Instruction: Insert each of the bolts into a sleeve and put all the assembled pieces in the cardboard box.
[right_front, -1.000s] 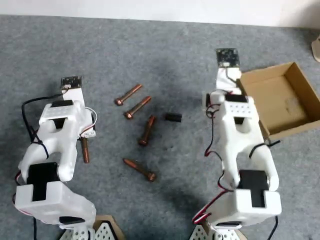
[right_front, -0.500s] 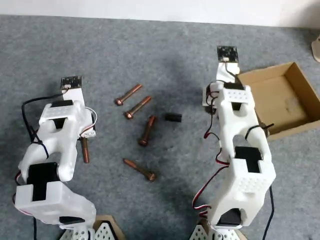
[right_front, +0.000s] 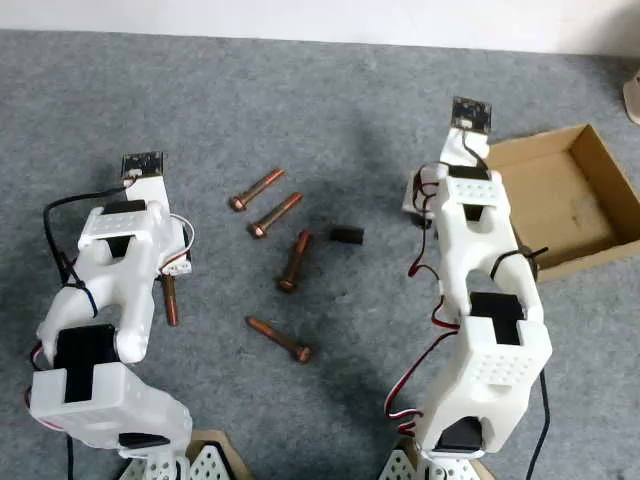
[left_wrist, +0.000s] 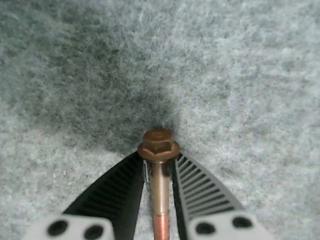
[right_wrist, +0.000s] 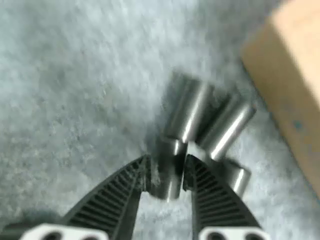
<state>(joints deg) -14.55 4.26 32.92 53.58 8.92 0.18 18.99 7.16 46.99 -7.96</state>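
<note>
Copper bolt (left_wrist: 160, 200) clamped in left pincer (left_wrist: 159, 161); right pincer (right_wrist: 167, 165) part open around sleeve (right_wrist: 169, 152) beside box (right_wrist: 290, 85).

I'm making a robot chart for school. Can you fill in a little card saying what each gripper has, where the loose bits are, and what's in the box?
Left gripper: shut on a bolt
Right gripper: part open around a sleeve
Other sleeves: lying beside the cardboard box
Loose bolts: four, on the grey table
Inside the cardboard box: looks empty
</note>
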